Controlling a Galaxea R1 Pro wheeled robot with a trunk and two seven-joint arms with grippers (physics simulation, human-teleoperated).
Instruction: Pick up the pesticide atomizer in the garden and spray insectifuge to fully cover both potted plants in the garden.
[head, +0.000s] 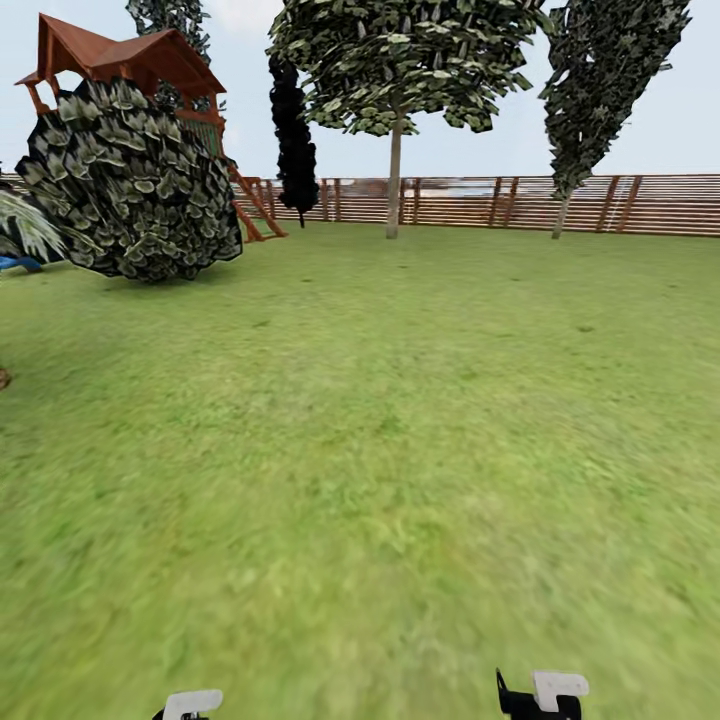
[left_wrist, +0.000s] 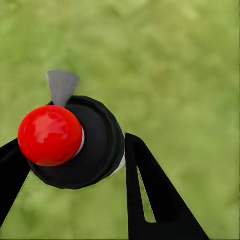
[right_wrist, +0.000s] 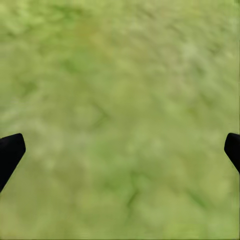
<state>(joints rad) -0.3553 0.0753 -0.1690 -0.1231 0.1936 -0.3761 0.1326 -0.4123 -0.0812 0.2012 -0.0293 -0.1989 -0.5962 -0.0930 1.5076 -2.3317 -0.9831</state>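
Note:
My left gripper (left_wrist: 75, 142) is shut on the pesticide atomizer (left_wrist: 95, 145), which I see end-on in the left wrist view. It shows a round dark end, a glossy red knob, a small grey nozzle and a sliver of whitish body. One black finger (left_wrist: 150, 195) presses on each side of it. My right gripper (right_wrist: 120, 150) is open, its black fingertips (right_wrist: 10, 150) far apart over bare grass with nothing between them. The two potted plants are out of view. The garden lawn (head: 380, 450) stretches ahead.
A brown slat fence (head: 520, 203) closes the far side of the lawn. A large leafy bush (head: 130, 185) and a wooden playhouse (head: 130, 60) stand at the back left. A tree trunk (head: 394, 180) rises near the fence, with a second tree (head: 600, 90) at the right.

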